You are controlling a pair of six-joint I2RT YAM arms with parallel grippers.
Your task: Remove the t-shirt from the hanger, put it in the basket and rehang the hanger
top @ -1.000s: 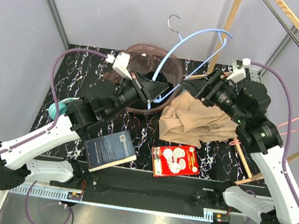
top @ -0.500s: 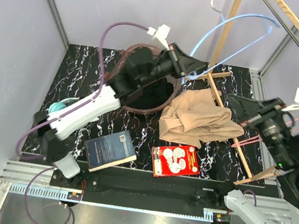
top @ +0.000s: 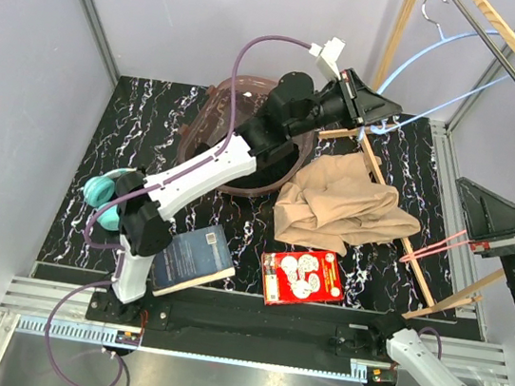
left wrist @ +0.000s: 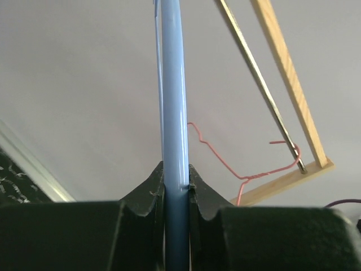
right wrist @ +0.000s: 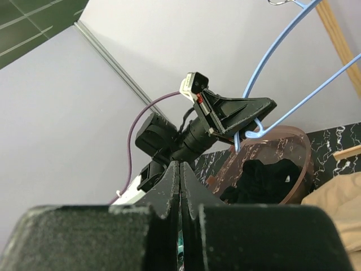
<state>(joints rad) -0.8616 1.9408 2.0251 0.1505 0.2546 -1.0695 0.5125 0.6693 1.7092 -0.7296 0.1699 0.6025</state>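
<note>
Left gripper (left wrist: 175, 179): the fingers are clamped on the light-blue rod of the hanger (left wrist: 172, 84), one finger on each side, with no gap visible. The left arm is stretched up and out above the far edge of the table (top: 142, 129). It holds the hanger in the air over the far right corner, hook uppermost.

Right gripper (right wrist: 179, 169): the fingers are pressed together on nothing, raised beyond the right edge.

The tan t-shirt (top: 341, 210) lies crumpled on the table, right of centre, apart from the hanger.

A brown bowl (top: 239, 82) containing dark cloth stands at the far edge. A book (top: 190, 260) and a red packet (top: 301, 276) lie along the near edge.
</note>
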